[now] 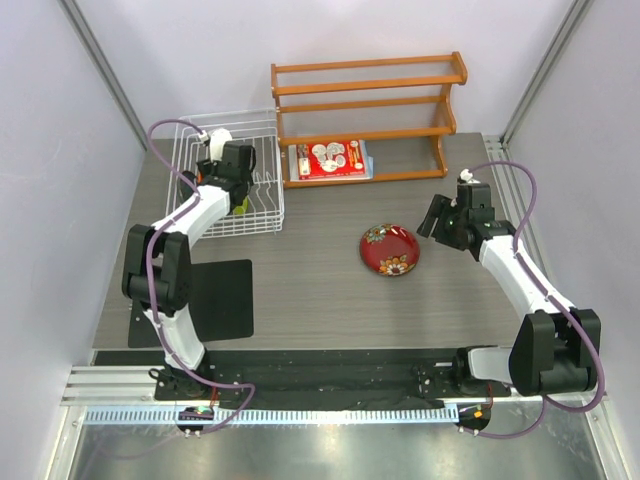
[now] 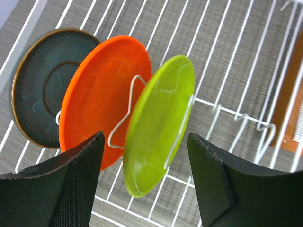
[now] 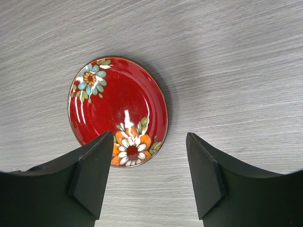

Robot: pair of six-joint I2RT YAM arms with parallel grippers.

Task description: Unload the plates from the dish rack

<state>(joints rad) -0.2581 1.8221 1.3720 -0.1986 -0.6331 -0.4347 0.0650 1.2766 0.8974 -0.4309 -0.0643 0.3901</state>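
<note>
Lime green and nearest my camera, one plate [image 2: 158, 125] stands on edge in the white wire dish rack [image 2: 236, 113], filling the middle of the left wrist frame. An orange plate [image 2: 102, 94] leans just behind it to the left. A dark teal plate [image 2: 40, 90] with a brown rim stands behind that, at the left edge of the frame. Thin wire prongs rise between them. My left gripper [image 2: 146, 142] hangs over the rack with its fingers spread wide and grasping nothing. The green plate's lower edge shows in the gap between them, and I cannot tell whether either finger touches it.

From above, the rack sits at the upper left of the grey table [image 1: 320, 300], and a black mat [image 1: 215, 300] lies below it. An orange-brown wooden shelf [image 1: 370, 100] stands at the upper middle, with a red-and-white packet [image 1: 330, 160] lying on its lowest level.

The dark red floral plate [image 3: 116, 106] lies flat on the table right of centre, well apart from the rack. My right gripper [image 3: 149, 142] hovers to the right of it, fingers parted and empty.
</note>
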